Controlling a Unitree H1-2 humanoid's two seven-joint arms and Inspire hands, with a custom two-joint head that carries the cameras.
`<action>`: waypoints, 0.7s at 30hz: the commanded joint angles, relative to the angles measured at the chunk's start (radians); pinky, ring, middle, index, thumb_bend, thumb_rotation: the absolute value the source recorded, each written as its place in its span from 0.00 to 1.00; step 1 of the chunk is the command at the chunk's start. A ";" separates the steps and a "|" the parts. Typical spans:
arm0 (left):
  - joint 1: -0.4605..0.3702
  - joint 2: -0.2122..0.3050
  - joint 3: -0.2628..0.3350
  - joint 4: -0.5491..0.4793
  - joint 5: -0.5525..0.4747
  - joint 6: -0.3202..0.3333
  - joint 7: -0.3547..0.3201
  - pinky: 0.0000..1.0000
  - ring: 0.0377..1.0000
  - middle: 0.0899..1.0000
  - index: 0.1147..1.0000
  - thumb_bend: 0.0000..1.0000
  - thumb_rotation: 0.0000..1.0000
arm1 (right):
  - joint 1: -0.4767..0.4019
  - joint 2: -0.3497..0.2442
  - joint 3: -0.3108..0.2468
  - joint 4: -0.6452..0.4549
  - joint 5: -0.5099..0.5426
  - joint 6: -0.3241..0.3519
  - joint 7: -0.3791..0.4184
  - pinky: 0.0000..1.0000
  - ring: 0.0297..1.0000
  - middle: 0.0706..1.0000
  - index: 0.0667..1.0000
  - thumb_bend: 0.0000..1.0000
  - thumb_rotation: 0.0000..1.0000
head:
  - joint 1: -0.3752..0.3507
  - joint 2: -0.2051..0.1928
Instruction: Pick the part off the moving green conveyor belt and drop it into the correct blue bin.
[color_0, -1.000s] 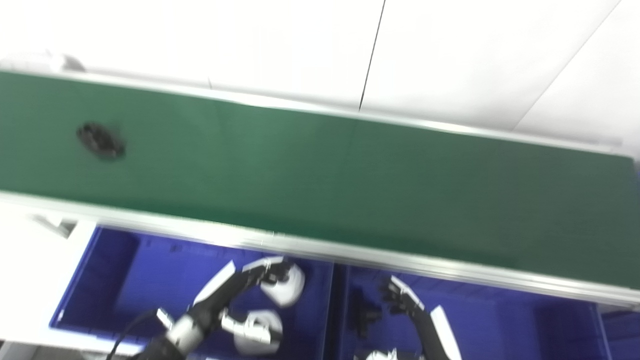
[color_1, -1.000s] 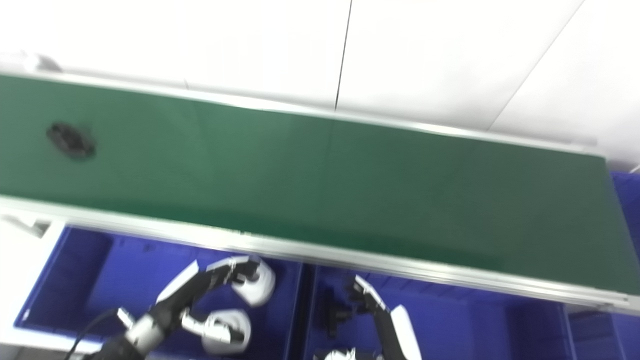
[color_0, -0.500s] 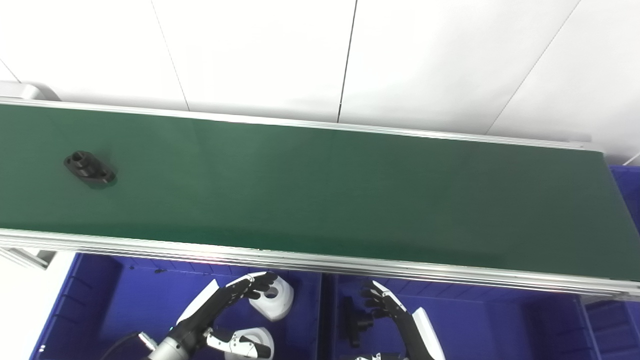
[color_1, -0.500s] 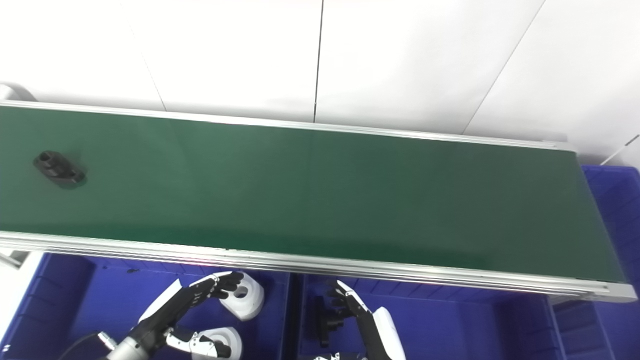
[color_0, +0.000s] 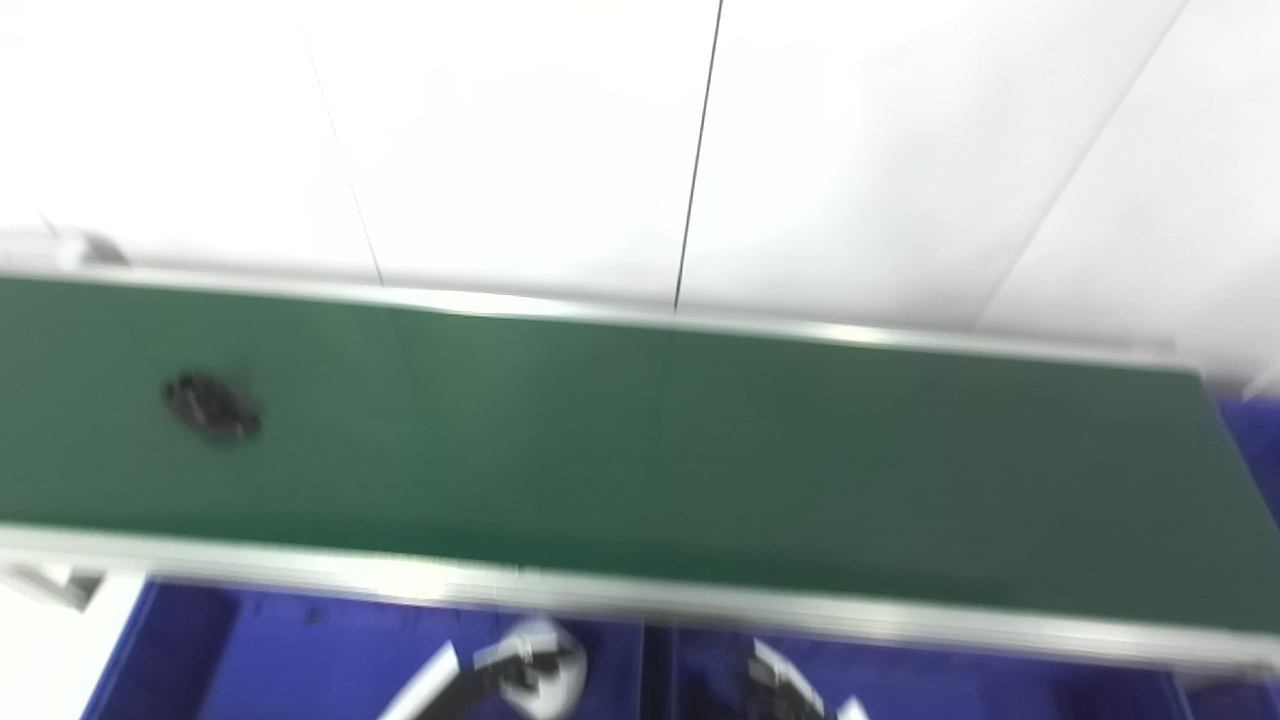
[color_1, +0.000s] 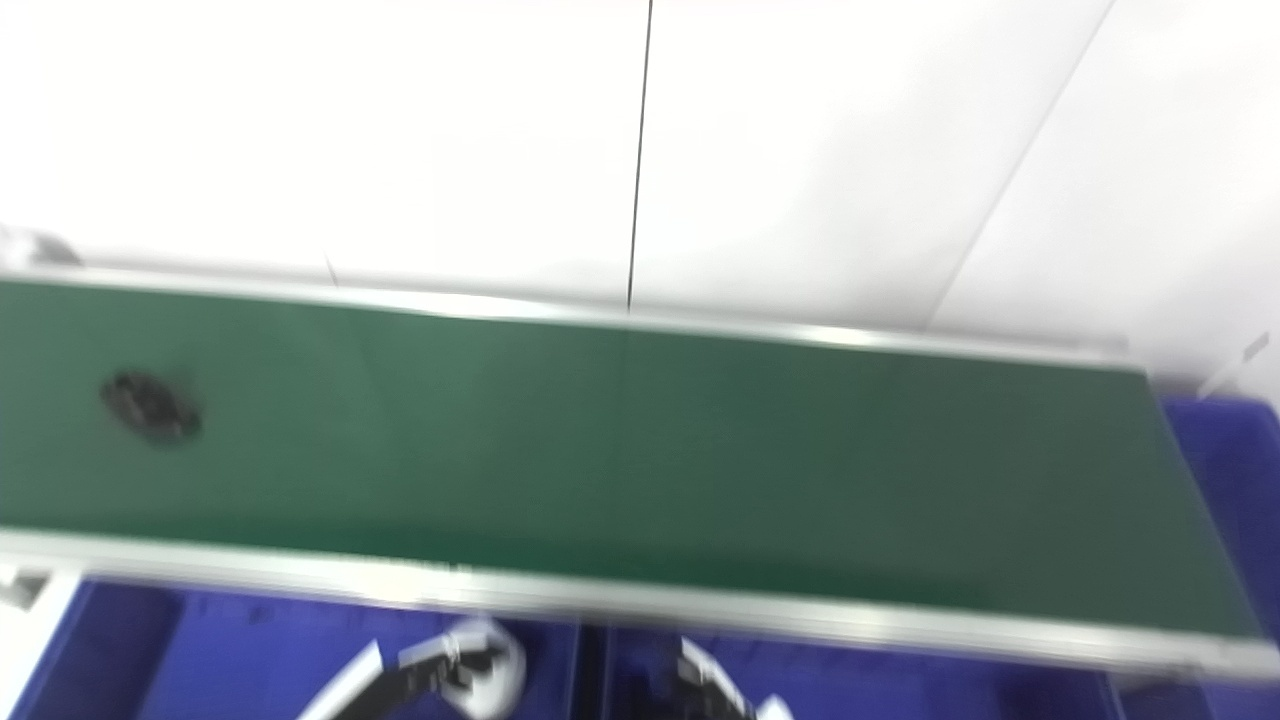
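A small black part (color_0: 211, 408) lies on the left end of the green conveyor belt (color_0: 700, 460); motion blur hides its shape. Only the fingertips of my left hand (color_0: 500, 672) show at the bottom edge, over the left blue bin (color_0: 300, 650) and next to a white part (color_0: 550, 675). Just the tips of my right hand (color_0: 780, 680) show above the right blue bin (color_0: 1000, 690). Both hands are far below the black part and hold nothing that I can see. Too little of either hand shows to tell its state.
The belt has silver rails (color_0: 640, 598) along its near and far sides. A further blue bin (color_1: 1230, 450) stands past the belt's right end. A white panelled wall (color_0: 640, 140) rises behind the belt.
The camera has tilted upward, so belt, bins and hands sit lower in the picture and the image is blurred. The black part has drifted slightly to the right on the belt.
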 joint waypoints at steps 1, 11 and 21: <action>-0.022 0.018 -0.029 -0.008 0.020 -0.037 0.061 0.72 0.77 0.80 0.76 0.86 0.16 | 0.000 -0.010 -0.008 -0.014 0.028 -0.071 -0.009 0.66 0.74 0.77 0.85 0.88 0.22 | 0.020 -0.004; -0.074 0.028 -0.168 0.022 0.061 -0.037 0.214 0.70 0.74 0.78 0.76 0.85 0.19 | 0.000 -0.041 -0.028 0.004 0.073 -0.107 0.001 0.68 0.76 0.78 0.87 0.88 0.20 | 0.221 -0.065; -0.111 0.031 -0.244 0.043 0.063 -0.037 0.291 0.68 0.73 0.77 0.74 0.85 0.24 | -0.006 -0.058 -0.012 0.025 0.114 -0.132 -0.027 0.69 0.78 0.79 0.88 0.88 0.15 | 0.252 -0.070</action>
